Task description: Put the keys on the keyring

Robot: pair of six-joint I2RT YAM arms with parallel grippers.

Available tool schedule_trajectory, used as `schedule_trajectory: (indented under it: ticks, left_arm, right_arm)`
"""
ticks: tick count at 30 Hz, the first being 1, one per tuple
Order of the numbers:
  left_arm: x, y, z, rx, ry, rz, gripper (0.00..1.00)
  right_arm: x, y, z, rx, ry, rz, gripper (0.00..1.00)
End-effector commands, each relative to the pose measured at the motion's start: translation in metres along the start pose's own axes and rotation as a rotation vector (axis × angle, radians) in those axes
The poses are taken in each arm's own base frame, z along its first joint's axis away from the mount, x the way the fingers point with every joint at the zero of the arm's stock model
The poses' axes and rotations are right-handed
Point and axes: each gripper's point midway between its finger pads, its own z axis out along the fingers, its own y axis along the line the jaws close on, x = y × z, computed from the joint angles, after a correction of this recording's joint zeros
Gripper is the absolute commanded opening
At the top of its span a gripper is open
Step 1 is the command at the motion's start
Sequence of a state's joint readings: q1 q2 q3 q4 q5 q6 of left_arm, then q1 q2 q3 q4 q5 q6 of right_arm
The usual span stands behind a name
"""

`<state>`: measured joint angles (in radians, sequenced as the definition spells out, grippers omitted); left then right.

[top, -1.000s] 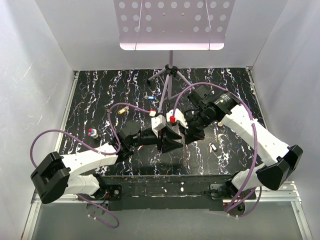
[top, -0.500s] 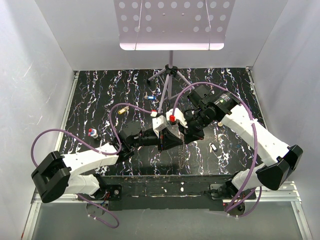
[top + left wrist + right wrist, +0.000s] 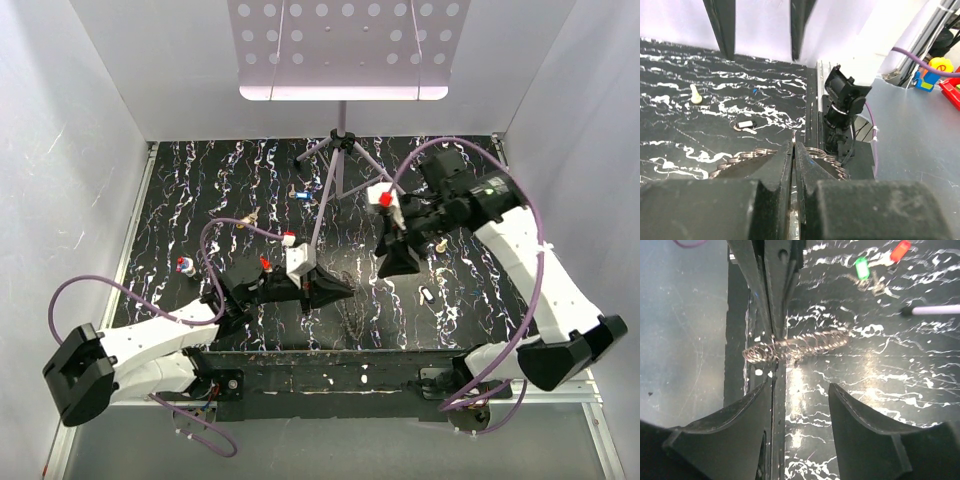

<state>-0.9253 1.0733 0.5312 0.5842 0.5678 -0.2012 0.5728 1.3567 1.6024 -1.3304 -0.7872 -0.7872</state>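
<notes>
**Ring held — key needed**

The left gripper (image 3: 793, 150) pinches the jagged silvery metal keyring (image 3: 800, 344) tight. The right gripper (image 3: 799, 387) hangs open above it. Next, I think, it must fetch the small green-headed key (image 3: 861, 267).

table (image 3: 200, 190): black, white-veined | keyring (image 3: 760, 352): silvery | keys (image 3: 861, 267): green, red

Left gripper (image 3: 338, 289) high over black marbled table (image 3: 200, 180), right gripper (image 3: 399, 262) apart to its right, tripod stand (image 3: 340, 150) behind, blue-headed key (image 3: 302, 195) beside the stand's foot
</notes>
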Motion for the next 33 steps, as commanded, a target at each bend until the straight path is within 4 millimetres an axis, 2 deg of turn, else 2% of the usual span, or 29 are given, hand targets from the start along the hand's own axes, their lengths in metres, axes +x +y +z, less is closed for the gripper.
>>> schedule_trajectory:
  ticks: [1,4,8,13,24,33]
  left_arm:
    - [-0.037,-0.024,-0.013,0.071,-0.122,0.131,0.0]
    - [-0.046,-0.03,-0.019,0.072,-0.151,0.144,0.0]
    - [-0.059,-0.04,-0.026,0.104,-0.207,0.149,0.0]
    - [-0.064,-0.047,-0.026,0.134,-0.225,0.12,0.0]
    - [-0.089,-0.063,-0.033,0.207,-0.38,0.057,0.0]
    - [-0.105,-0.074,-0.038,0.259,-0.427,0.038,0.0]
  right_arm:
    - [-0.017,0.043,-0.026,-0.099,-0.198,-0.049,0.6]
    - [-0.018,0.052,-0.028,-0.137,-0.29,-0.049,0.62]
    - [-0.013,0.052,-0.024,-0.151,-0.352,-0.047,0.62]
    - [-0.006,0.048,-0.022,-0.14,-0.356,-0.039,0.62]
    - [-0.006,0.049,-0.022,-0.148,-0.396,-0.04,0.61]
    - [-0.006,0.052,-0.023,-0.147,-0.416,-0.048,0.61]
